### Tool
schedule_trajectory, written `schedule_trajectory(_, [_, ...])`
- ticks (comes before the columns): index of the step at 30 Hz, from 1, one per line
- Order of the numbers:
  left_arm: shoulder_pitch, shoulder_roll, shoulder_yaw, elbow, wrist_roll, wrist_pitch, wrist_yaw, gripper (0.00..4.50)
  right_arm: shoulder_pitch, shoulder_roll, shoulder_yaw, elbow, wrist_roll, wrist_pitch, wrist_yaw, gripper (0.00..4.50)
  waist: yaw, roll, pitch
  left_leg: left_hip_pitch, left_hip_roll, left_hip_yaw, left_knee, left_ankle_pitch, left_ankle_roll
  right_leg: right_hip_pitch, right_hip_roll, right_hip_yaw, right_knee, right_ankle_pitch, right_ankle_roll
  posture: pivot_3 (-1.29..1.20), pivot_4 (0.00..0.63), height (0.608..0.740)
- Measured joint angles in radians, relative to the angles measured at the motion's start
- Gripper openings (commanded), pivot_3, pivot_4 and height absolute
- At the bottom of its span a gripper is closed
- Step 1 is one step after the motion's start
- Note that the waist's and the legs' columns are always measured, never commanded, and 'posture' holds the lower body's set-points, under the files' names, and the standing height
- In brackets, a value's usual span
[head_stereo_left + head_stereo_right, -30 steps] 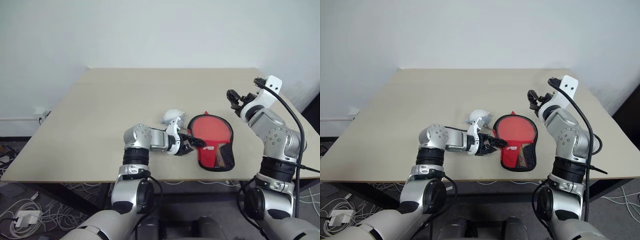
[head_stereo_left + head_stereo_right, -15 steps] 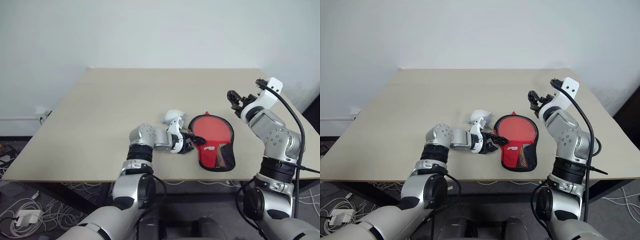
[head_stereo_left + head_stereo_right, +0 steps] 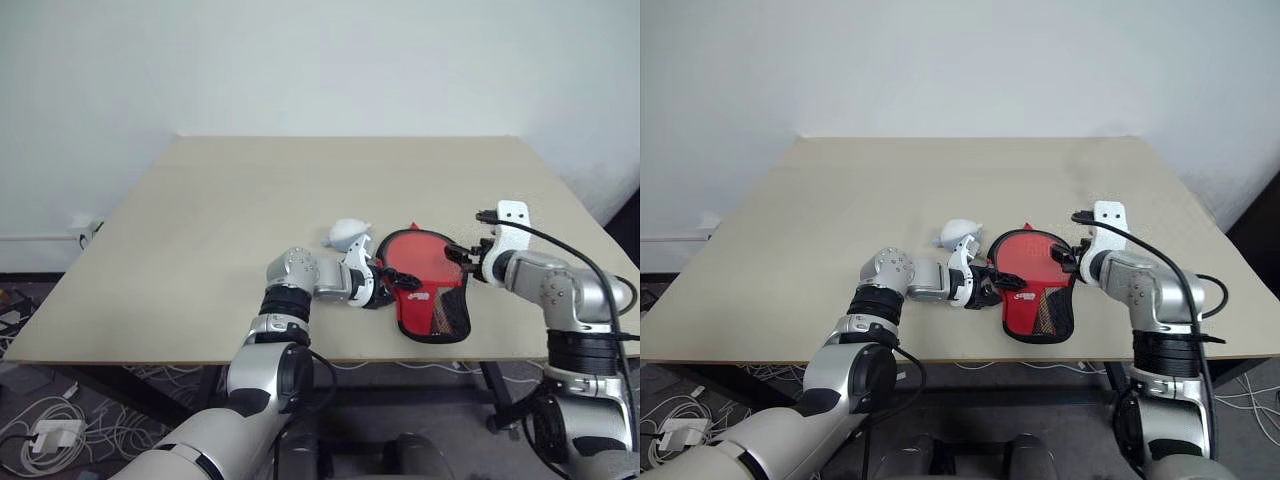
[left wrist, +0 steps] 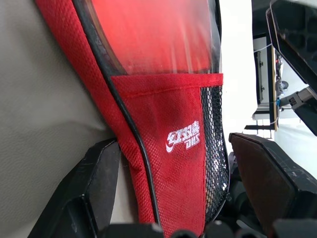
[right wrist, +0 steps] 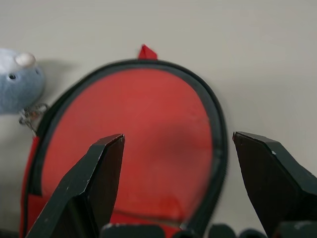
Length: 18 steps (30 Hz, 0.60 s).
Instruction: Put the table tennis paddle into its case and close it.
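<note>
You are working with the case (image 3: 430,290) lying flat on the desk (image 3: 230,210), the table tennis paddle (image 3: 425,258) inside it. Your left end effector (image 3: 397,281), spread, is straddling the case's edge to steady it; your right end effector (image 3: 458,259), spread and empty, is hovering over its far side, likely to close it.

You see one table (image 3: 200,230), at frame centre one red case (image 3: 432,310) with one table tennis paddle (image 3: 420,258) inside, one pale grey lump (image 3: 348,233) upper left of it, and two grippers, left gripper (image 3: 393,283) and right gripper (image 3: 458,256).
</note>
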Motion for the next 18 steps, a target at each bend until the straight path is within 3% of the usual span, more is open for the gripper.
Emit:
schedule_trajectory(5, [0.0,-0.001,-0.003,0.0,-0.03,0.018,0.006,3.78,-0.033,-0.008,-0.034,0.001,0.025,0.059,0.022,3.81,0.0,0.0,0.0,0.0,0.0,0.0,0.0,0.0,0.0,0.0,0.0,0.0,0.0,0.0,0.0,0.0,0.0,0.724])
schedule_trajectory(8, [0.0,-0.001,-0.003,0.0,-0.033,0.016,0.015,3.22,-0.044,-0.008,-0.034,0.002,0.024,0.059,0.022,3.81,0.001,0.0,0.0,0.0,0.0,0.0,0.0,0.0,0.0,0.0,0.0,0.0,0.0,0.0,0.0,0.0,0.0,0.724])
schedule_trajectory(15, [0.0,-0.001,-0.004,0.0,-0.036,0.013,0.028,0.96,-0.044,-0.008,-0.041,0.011,0.0,0.057,0.018,3.81,0.001,0.0,0.0,0.0,0.0,0.0,0.0,0.0,0.0,0.0,0.0,0.0,0.0,0.0,0.0,0.0,0.0,0.724])
schedule_trajectory(18, [0.0,-0.001,-0.004,0.0,-0.037,0.02,0.041,0.96,-0.045,-0.008,-0.041,0.014,-0.015,0.049,0.01,3.81,0.001,0.0,0.0,0.0,0.0,0.0,0.0,0.0,0.0,0.0,0.0,0.0,0.0,0.0,0.0,0.0,0.0,0.724])
